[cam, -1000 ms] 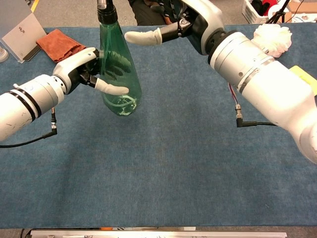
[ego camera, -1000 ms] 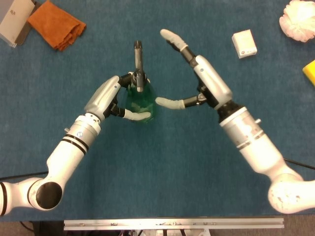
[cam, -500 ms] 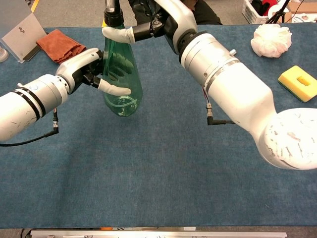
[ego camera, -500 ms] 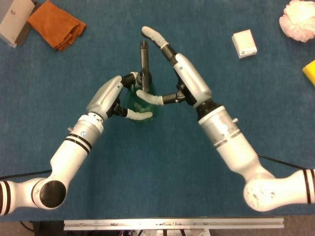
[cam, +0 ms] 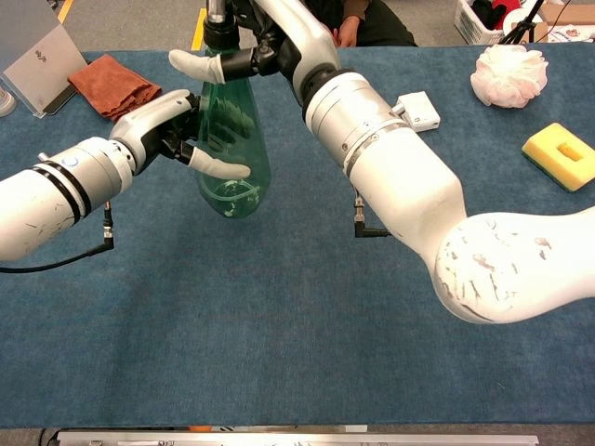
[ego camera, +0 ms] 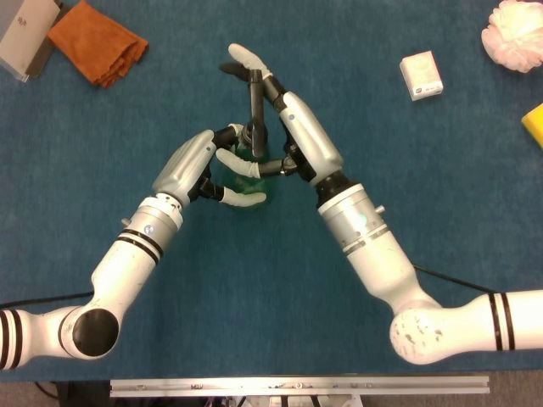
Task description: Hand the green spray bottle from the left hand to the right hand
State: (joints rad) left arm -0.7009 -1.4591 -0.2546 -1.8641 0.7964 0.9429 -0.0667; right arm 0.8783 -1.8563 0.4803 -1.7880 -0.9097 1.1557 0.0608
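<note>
Toward the surface's [cam: 279, 325] far middle, the bottle [cam: 231, 139] stands upright in the left hand [cam: 172, 130], whose fingers wrap its body. The right hand [cam: 256, 46] reaches its neck, fingers spread around it; whether they grip it cannot be told. A cloth [ego camera: 96, 40] lies at the far left corner.
</note>
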